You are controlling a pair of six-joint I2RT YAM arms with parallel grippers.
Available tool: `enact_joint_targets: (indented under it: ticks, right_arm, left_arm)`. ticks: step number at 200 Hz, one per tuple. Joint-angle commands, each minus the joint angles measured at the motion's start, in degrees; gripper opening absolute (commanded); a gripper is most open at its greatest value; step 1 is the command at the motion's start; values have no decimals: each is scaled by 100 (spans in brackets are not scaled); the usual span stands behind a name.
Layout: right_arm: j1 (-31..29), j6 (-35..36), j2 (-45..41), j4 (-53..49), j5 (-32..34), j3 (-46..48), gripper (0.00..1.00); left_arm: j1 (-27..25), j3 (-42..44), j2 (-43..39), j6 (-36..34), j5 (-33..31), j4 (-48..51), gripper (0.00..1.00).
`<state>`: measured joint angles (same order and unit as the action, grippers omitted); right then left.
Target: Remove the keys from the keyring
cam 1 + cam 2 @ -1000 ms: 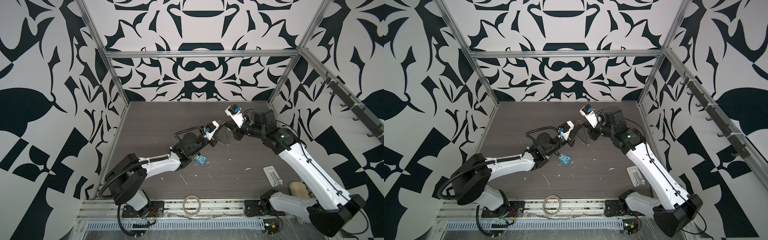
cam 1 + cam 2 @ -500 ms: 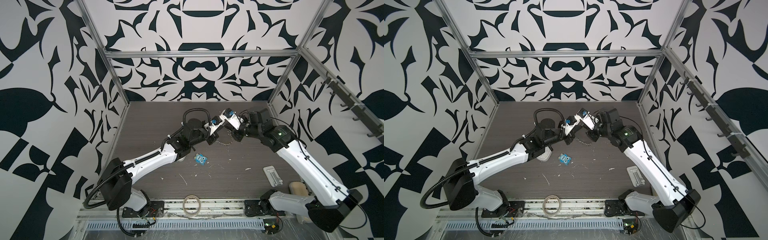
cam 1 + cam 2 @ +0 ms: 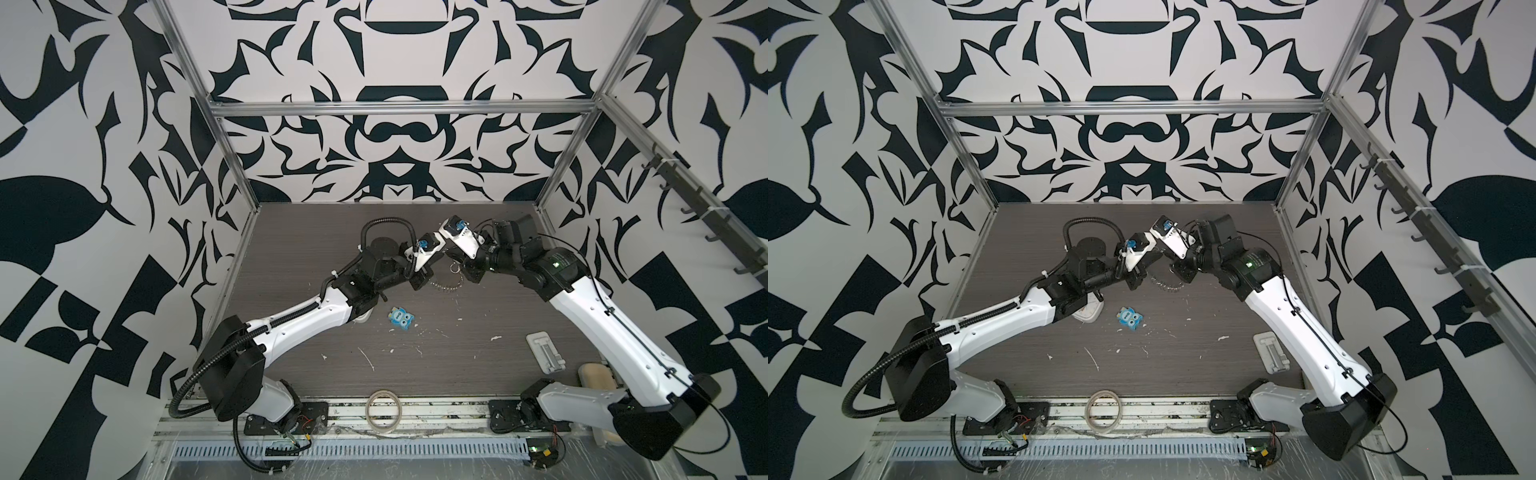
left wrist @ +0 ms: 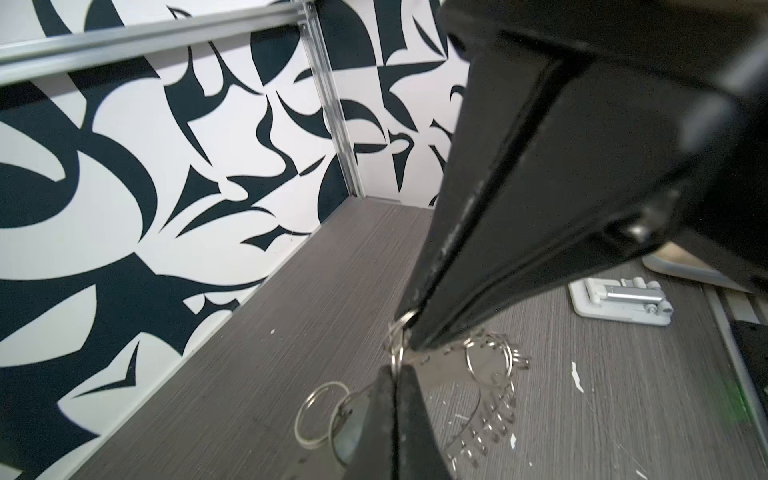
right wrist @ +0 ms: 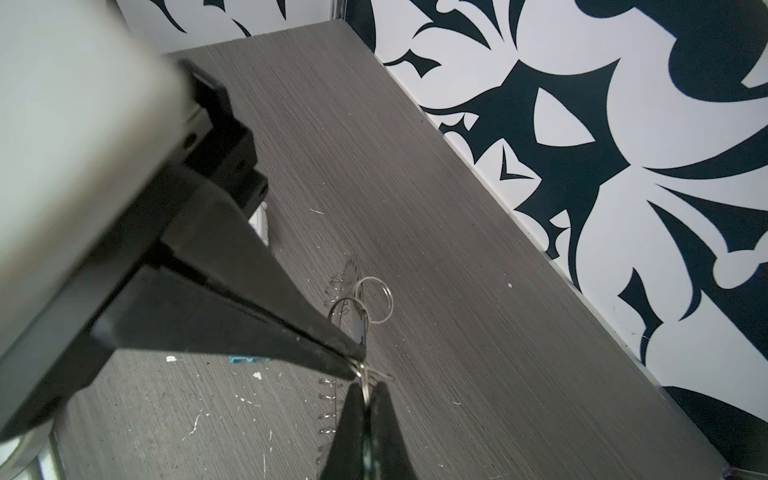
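While the keyring (image 3: 446, 286) hangs between the two arms | left gripper (image 4: 395, 370) clamped shut on a rim ring (image 4: 397, 358) | right gripper (image 5: 365, 388) pinching another | key (image 5: 358, 326) dangling

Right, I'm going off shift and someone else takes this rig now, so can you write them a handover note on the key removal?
The left gripper is shut on the keyring, pinching one of the wire rings at its rim.
The right gripper is shut too, tip to tip with the left, on the same cluster.
The keyring hangs between the two grippers near the back of the table.
A small grey key dangles beside the left gripper, still linked to the keyring. No white tag can be made out.
Done: both grips set. Left: work the key off its ring.
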<state>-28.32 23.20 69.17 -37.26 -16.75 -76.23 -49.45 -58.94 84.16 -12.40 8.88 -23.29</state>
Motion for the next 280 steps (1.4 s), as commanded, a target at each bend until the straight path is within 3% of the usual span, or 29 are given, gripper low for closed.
enact_joint_targets:
  ticks: [1, 29, 80, 112, 142, 235, 260, 280]
  right_arm:
    - [96, -340, -161, 207, -1256, 24, 0]
    - [98, -203, 0, -194, -1185, -141, 0]
    - [-151, 35, 260, -593, -587, -130, 0]
    - [-127, -114, 189, -144, -731, -85, 0]
    - [491, -528, 56, 273, -1436, -254, 0]
    - [824, -688, 295, 446, -1506, -690, 0]
    - [854, -804, 301, 559, -1605, -720, 0]
    - [867, -879, 282, 637, -1673, -727, 0]
  left_arm:
    - [23, 166, -132, 89, 28, -1629, 0]
    - [29, 248, -53, -52, 73, -2021, 0]
    - [41, -275, 8, -170, 166, -1280, 0]
    - [41, -320, 15, -183, 27, -1079, 0]
    - [41, 120, -63, -223, 2, -1587, 0]
    - [58, 840, -268, -65, -125, -2084, 32]
    - [39, 1014, -336, -52, -176, -2130, 36]
    - [33, 1252, -272, 72, -350, -2762, 36]
